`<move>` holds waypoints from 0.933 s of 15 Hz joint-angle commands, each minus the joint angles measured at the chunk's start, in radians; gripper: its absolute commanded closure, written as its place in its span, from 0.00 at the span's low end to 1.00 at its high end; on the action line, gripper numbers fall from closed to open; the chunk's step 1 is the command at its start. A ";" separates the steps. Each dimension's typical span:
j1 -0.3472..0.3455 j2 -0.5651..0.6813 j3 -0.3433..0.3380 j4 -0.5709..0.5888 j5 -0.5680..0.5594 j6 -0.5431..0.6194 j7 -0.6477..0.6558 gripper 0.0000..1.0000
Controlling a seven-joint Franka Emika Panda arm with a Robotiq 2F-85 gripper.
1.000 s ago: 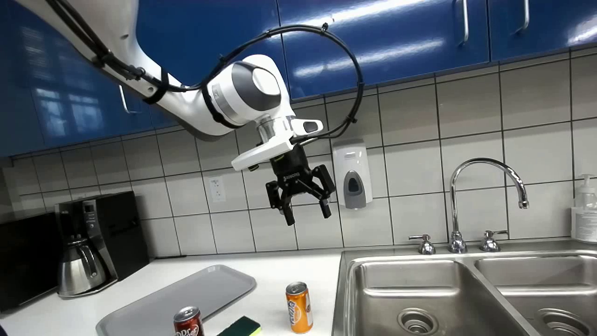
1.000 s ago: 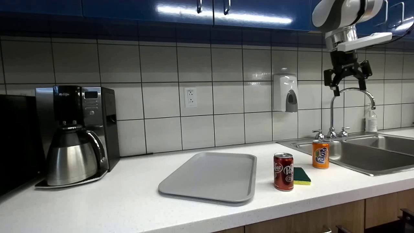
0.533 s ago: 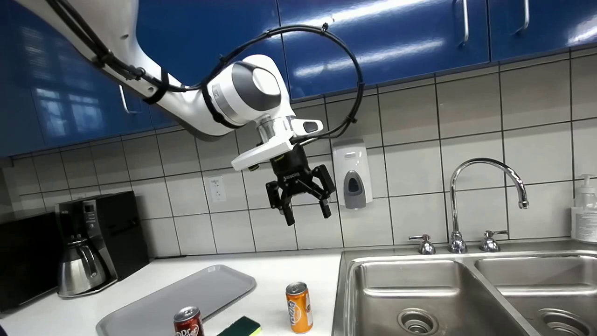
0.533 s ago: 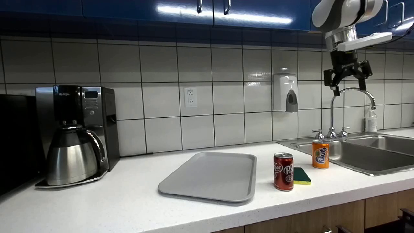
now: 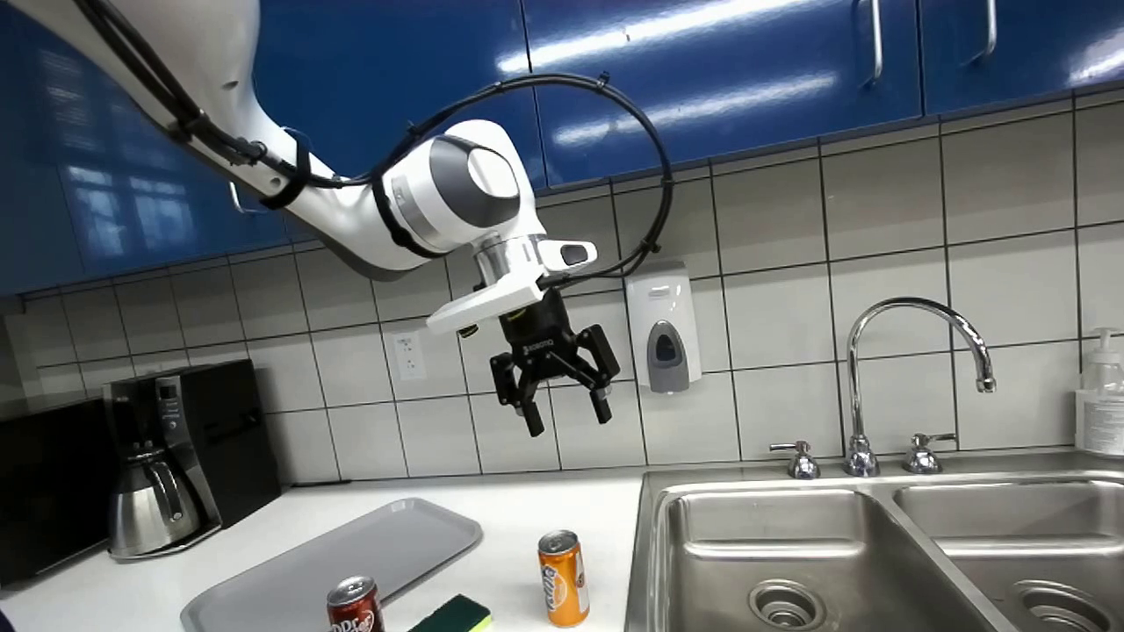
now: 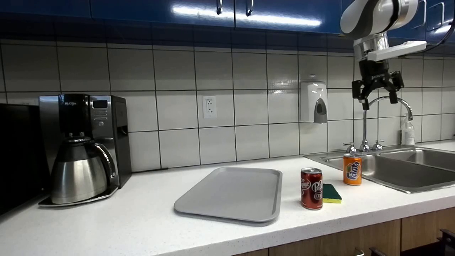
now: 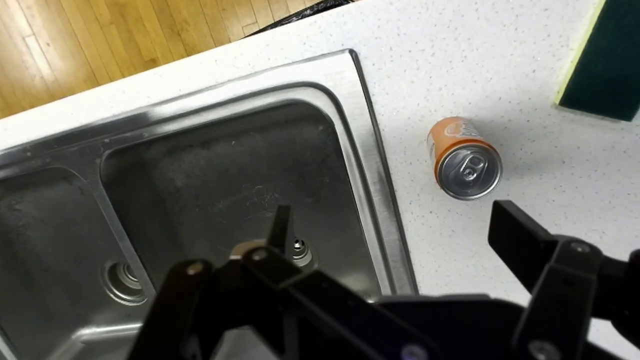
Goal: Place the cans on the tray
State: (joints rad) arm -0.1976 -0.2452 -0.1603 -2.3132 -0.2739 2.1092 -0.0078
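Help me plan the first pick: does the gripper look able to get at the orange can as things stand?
Likely yes: the gripper hangs open, higher than the orange can, whose top nothing covers in the wrist view; the can stands upright, clear of the sponge and the sink.

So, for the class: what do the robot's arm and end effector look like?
The arm is white and rounded, with a grey joint panel, a silver collar and a white bar-shaped piece. Black cables, tied on with black bands, loop outward. The end effector is black, with two jointed fingers and small pale lettering.
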 commanded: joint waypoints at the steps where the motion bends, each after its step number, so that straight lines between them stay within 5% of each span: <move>1: 0.005 -0.006 -0.004 -0.031 0.016 0.046 0.004 0.00; 14: 0.012 0.115 -0.006 -0.057 0.076 0.176 -0.017 0.00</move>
State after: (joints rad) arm -0.1949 -0.1689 -0.1604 -2.3832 -0.2295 2.2552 -0.0056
